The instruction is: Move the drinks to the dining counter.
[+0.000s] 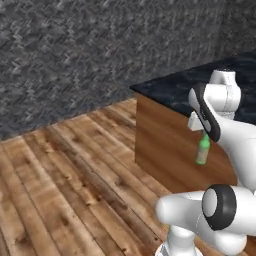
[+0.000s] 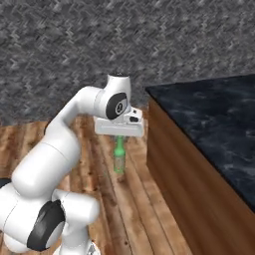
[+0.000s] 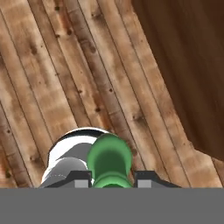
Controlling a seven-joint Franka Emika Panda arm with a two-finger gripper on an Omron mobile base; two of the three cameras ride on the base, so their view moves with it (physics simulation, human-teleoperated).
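Observation:
A slim green bottle (image 1: 203, 150) (image 2: 119, 157) (image 3: 109, 159), one of the drinks, hangs upright in the air over the wooden floor. My gripper (image 2: 119, 138) (image 3: 109, 177) points straight down and is shut on its neck. In the hand view the two dark fingertips (image 3: 80, 178) press against the bottle's sides. The dining counter (image 1: 172, 90) (image 2: 214, 114) has a black veined marble top on a plain wooden base (image 2: 174, 164). The bottle hangs just off its end, below the level of the top.
Wooden plank floor (image 1: 65, 170) stretches out to the left of the counter. A grey woven-textured wall (image 1: 75, 50) closes the room behind it. The counter's wooden side (image 3: 183, 65) stands close beside the bottle.

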